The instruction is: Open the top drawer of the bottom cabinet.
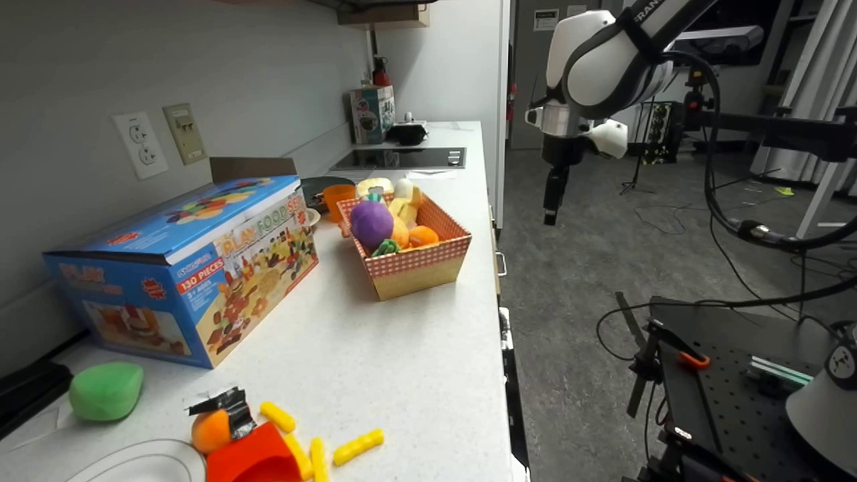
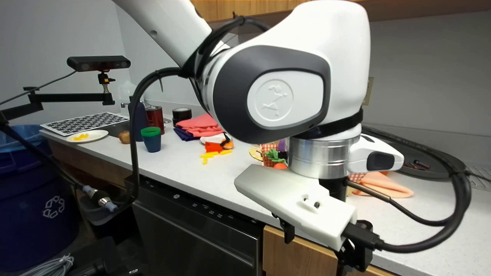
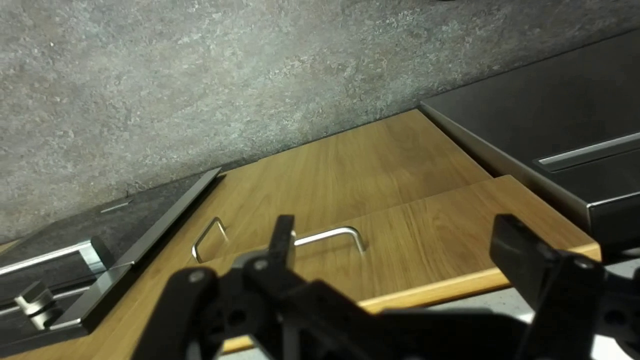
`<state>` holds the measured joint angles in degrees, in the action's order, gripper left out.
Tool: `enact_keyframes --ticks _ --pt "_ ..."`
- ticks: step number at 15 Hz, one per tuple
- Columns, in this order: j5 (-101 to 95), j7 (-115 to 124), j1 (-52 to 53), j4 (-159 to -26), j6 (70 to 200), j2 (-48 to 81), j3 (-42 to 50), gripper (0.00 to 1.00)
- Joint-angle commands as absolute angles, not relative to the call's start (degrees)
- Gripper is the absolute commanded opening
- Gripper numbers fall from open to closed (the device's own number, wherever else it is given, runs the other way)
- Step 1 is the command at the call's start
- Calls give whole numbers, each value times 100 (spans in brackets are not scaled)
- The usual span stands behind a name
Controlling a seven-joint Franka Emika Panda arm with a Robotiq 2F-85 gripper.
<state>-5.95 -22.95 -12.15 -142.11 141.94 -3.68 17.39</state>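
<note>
the flat, honey-brown wooden top drawer (image 3: 440, 235) has darker streaked grain and a paler yellow rim; its bent metal bar handle (image 3: 327, 234) is silver. the broad brown wooden bottom cabinet (image 3: 370, 165) bears matching grain. the two-fingered end effector (image 3: 395, 222) is black. the long, smooth white table (image 1: 402, 375) is finely speckled. the big rectangular cardboard box (image 1: 194, 258) is blue with multicoloured food prints, and the tapered rectangular basket (image 1: 422, 282) wears red-and-white checks above plain tan.

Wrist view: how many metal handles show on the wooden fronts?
2: the drawer handle on the top drawer, partly behind the fingers, and a second handle on the front below. Others may be hidden.
</note>
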Motion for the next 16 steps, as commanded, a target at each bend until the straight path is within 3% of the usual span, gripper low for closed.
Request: enact_keyframes --ticks 1,10,16 --pt "-198 -2015 -1406 -13857 14559 527 1771 100" --pt "1896 -2101 -2375 -12531 14944 2428 1084 100" --pt "1529 -2032 -2298 -12918 14974 2142 1094 100"
